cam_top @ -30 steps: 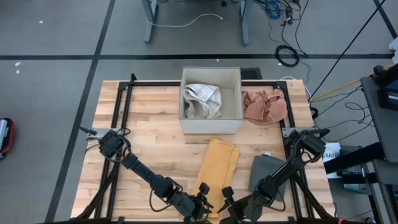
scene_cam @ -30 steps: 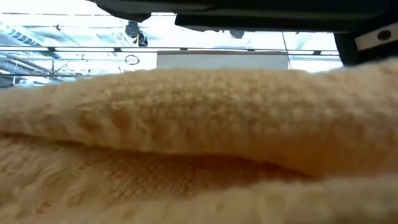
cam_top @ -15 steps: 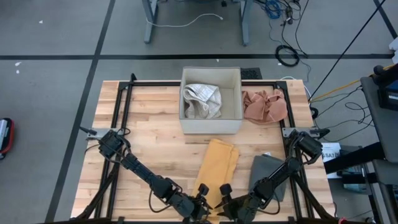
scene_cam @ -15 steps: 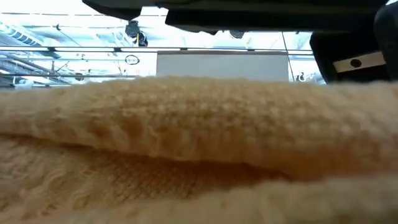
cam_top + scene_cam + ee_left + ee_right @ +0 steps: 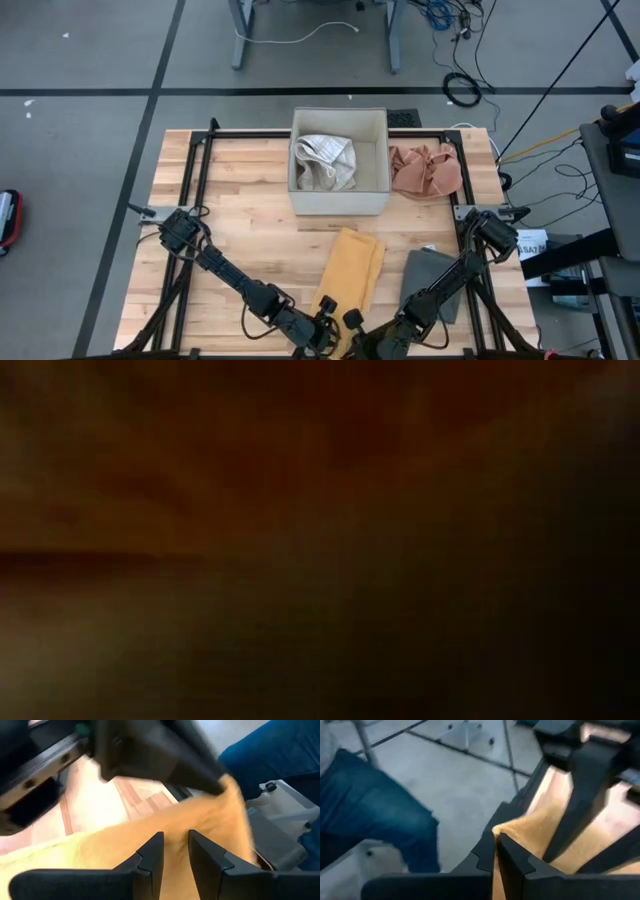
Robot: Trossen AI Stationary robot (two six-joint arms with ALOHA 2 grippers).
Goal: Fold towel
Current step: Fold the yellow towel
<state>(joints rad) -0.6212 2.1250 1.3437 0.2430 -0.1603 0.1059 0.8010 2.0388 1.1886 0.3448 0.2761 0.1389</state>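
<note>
The yellow towel (image 5: 352, 262) lies lengthwise on the wooden table, its far end flat near the white box. Its near end is raised at the table's near edge. My left gripper (image 5: 325, 332) and my right gripper (image 5: 350, 322) stand close together at that near end, the left part open, the right shut on the cloth. In the left wrist view the towel (image 5: 125, 845) spreads out past my left gripper (image 5: 175, 845). In the right wrist view a yellow tip shows at my right gripper (image 5: 496, 842). The low view is dark, with something right up against it. My left gripper is at the towel's near end (image 5: 175, 832) with a gap between its two fingers, which slant down from the left side. The cloth runs away from the fingers toward the table. My right gripper pinches a tip of the towel's near edge (image 5: 506, 831) between its shut fingers, slanting down from the right side. The cloth stands up in a small peak at the fingertips and falls away beyond them.
A white box (image 5: 338, 195) holding a white cloth (image 5: 325, 160) stands at the back middle, a pink cloth (image 5: 425, 170) to its right. A grey folded cloth (image 5: 432, 280) lies right of the towel. A person in blue trousers (image 5: 375, 815) stands near the table's near edge.
My right gripper has moved toward the left gripper and shut on the towel's near edge. The near end has come up, while the far part has stayed flat. The low view, which showed the towel's bulge, has gone dark.
</note>
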